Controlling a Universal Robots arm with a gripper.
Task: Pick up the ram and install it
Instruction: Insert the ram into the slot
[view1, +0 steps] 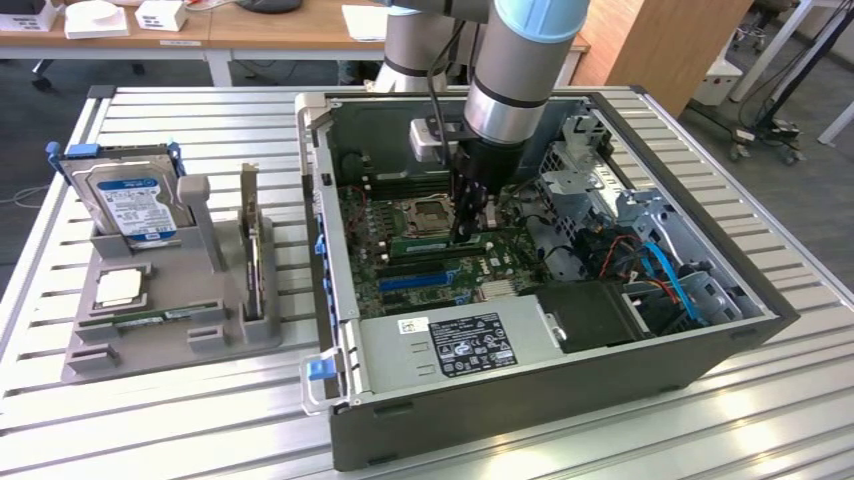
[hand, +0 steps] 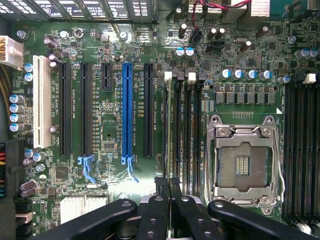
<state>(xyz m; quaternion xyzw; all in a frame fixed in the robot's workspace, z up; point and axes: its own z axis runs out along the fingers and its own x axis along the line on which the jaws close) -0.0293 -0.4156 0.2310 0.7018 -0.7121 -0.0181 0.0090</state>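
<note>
Inside case (view1: 561, 385) | claw (view1: 467, 233) clamps ram (view1: 424, 243) | upright at memory slots (hand: 184, 125)

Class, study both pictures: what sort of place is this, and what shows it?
Probably a robotics lab for computer assembly: a robot arm reaches into an open computer case on a slatted table, a grey fixture holds a hard drive, with desks behind.

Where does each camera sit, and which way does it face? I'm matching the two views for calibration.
Exterior view: off the arm, raised, looking down into the open computer case; the arm reaches in.
Wrist view: on the wrist, facing down at the motherboard; the gripper shows.
Shared: motherboard, CPU socket, blue slot.
</note>
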